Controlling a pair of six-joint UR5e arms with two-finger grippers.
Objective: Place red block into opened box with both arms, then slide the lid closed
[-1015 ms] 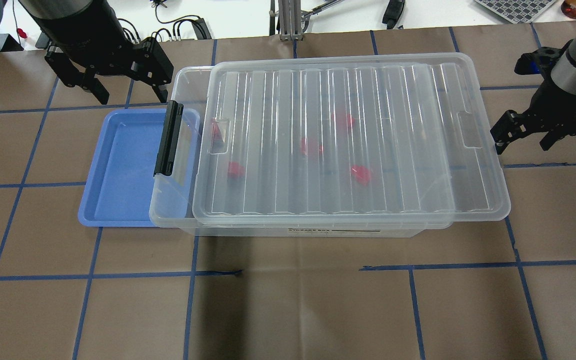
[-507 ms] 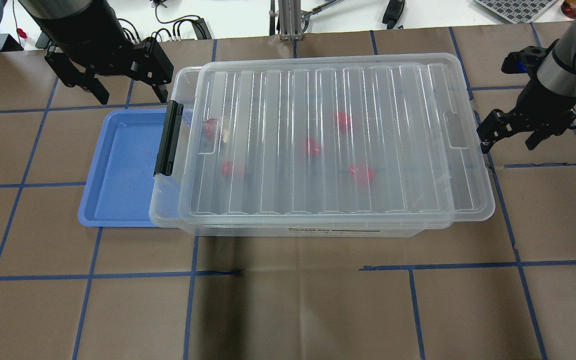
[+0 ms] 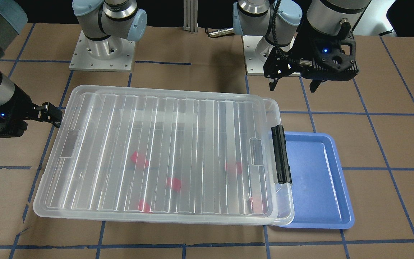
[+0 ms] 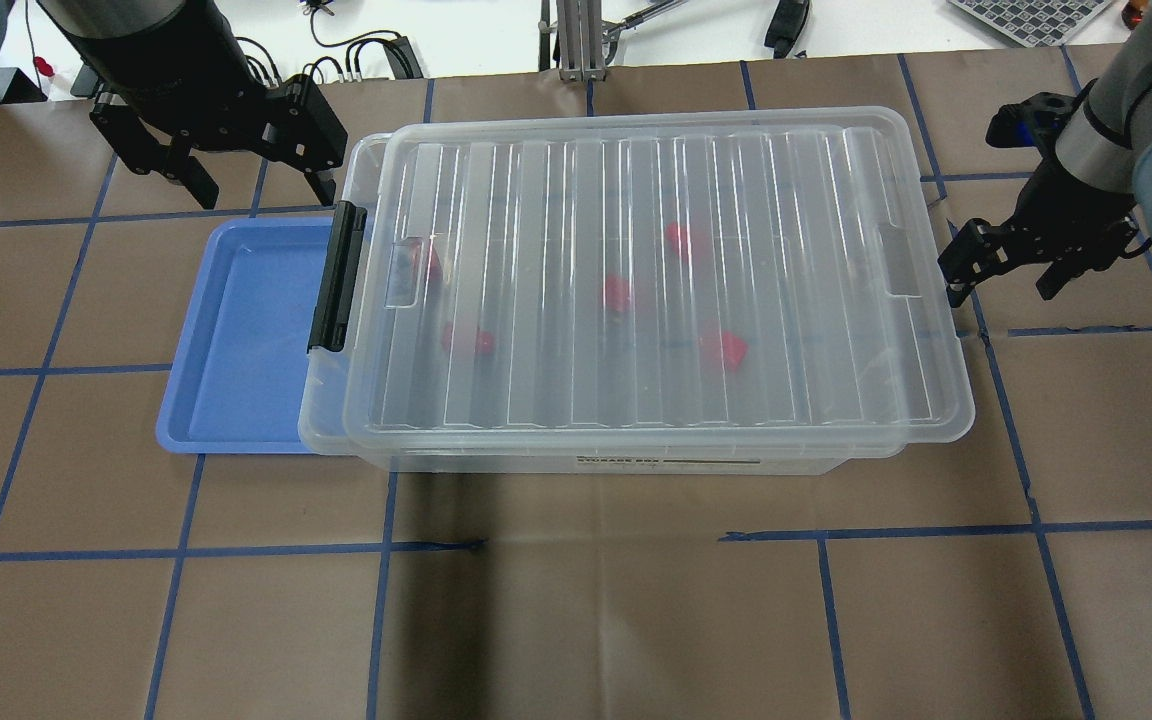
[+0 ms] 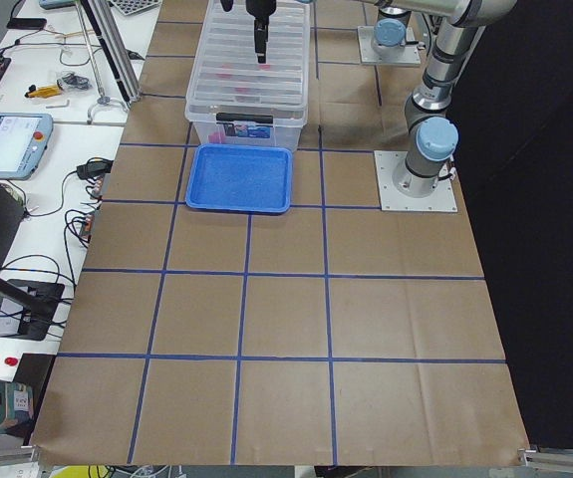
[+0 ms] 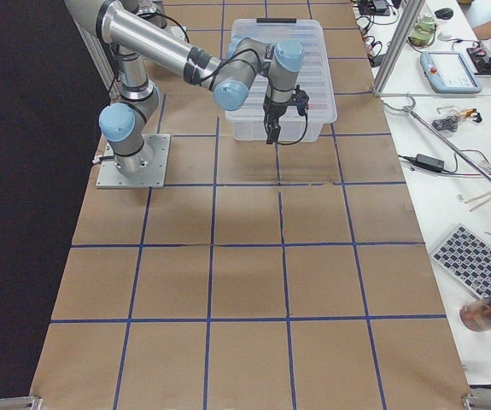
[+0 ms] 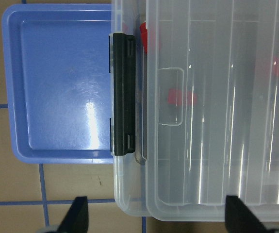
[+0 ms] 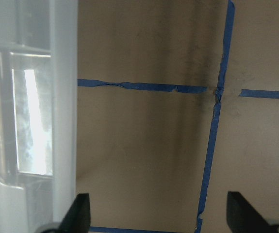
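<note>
Lid end just beside right gripper, fingers apart, left gripper fingers apart.

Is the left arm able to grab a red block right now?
Probably not. The lid covers nearly the whole box, and the red blocks lie under it. Only a thin strip by the latch is uncovered, likely too narrow for the left gripper with its jaws open.
</note>
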